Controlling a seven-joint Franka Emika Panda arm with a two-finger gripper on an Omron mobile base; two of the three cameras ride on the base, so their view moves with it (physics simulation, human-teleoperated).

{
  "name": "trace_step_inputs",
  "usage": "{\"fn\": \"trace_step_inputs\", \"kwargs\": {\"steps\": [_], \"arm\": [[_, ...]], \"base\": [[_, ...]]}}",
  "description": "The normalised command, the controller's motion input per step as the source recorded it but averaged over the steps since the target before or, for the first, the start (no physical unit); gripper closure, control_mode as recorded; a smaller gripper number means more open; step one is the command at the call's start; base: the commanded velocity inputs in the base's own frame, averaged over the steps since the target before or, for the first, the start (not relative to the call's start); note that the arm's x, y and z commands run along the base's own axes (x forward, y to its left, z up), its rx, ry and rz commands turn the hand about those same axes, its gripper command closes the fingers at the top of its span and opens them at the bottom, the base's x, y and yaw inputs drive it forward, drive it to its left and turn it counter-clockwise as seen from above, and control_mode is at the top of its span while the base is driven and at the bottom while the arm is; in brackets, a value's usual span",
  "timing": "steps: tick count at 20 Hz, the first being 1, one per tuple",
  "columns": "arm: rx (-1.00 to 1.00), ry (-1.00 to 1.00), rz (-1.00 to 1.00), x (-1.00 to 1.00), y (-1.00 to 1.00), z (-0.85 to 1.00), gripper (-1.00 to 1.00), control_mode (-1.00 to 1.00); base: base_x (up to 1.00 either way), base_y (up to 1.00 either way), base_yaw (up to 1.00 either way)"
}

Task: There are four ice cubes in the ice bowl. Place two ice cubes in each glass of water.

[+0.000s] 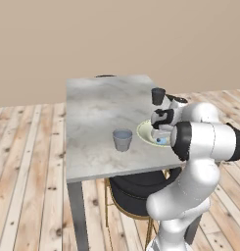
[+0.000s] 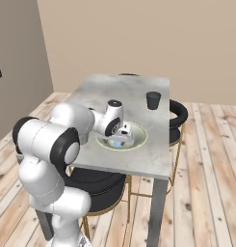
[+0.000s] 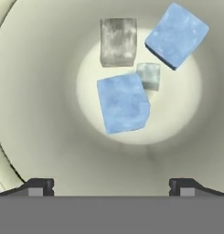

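Marble table (image 1: 92,122), arm bent low, open end effector (image 3: 111,185) over ice bowl (image 3: 35,114)

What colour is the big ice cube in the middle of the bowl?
Pale blue. The ice cube shows best in the hand view, lying in the cream ice bowl.

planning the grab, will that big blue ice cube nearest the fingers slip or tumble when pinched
The blue ice cube looks stiff and flat-faced, so it probably won't roll. It lies skewed to the open fingers, so it may twist. On the ice bowl, whose floor looks smooth, it could skid.
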Motion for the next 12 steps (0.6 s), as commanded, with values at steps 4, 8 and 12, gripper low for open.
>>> {"fn": "trace_step_inputs", "kwargs": {"steps": [4,8,12], "arm": [[0.00,0.00,0.00,0.15,0.00,-0.19,-1.00,-1.00],[0.00,0.00,0.00,0.19,0.00,-0.14,-1.00,-1.00],[0.00,0.00,0.00,0.18,0.00,-0.14,-1.00,-1.00]], "base": [[0.00,0.00,0.00],[0.00,0.00,0.00],[0.00,0.00,0.00]]}}
